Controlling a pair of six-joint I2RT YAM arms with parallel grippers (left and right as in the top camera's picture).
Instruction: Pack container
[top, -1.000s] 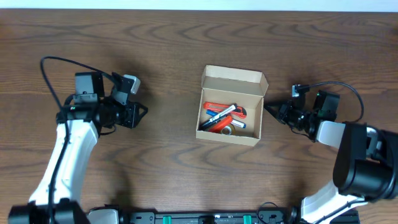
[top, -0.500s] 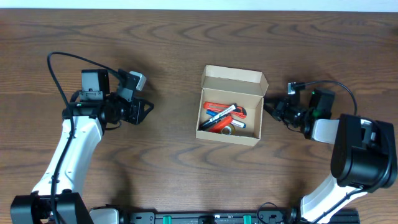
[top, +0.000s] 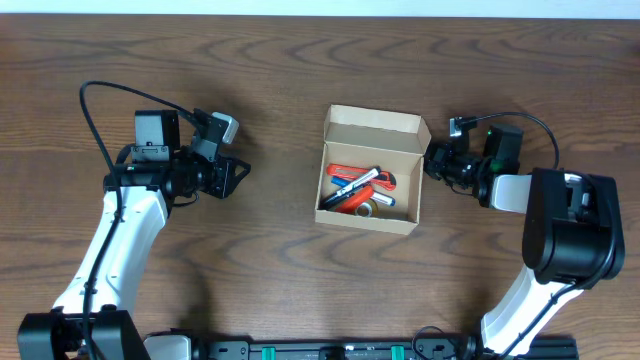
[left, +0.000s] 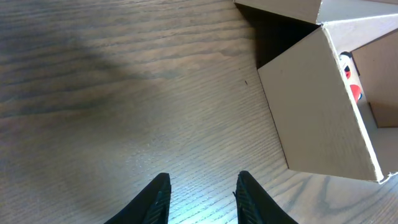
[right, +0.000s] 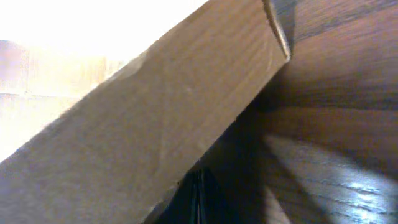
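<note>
My left pincer (top: 234, 172) hovers over the table (top: 280, 60), apart from the box (top: 368, 222) on its right, fingers (left: 155, 198) spread with nothing between them. The box sits mid-table, lid (top: 375, 122) open, markers (top: 352, 186) and red bits (top: 345, 169) inside. My right pincer (top: 432, 163) is pressed together, empty, its tip just beside the box's right wall; I cannot tell if it touches.
</note>
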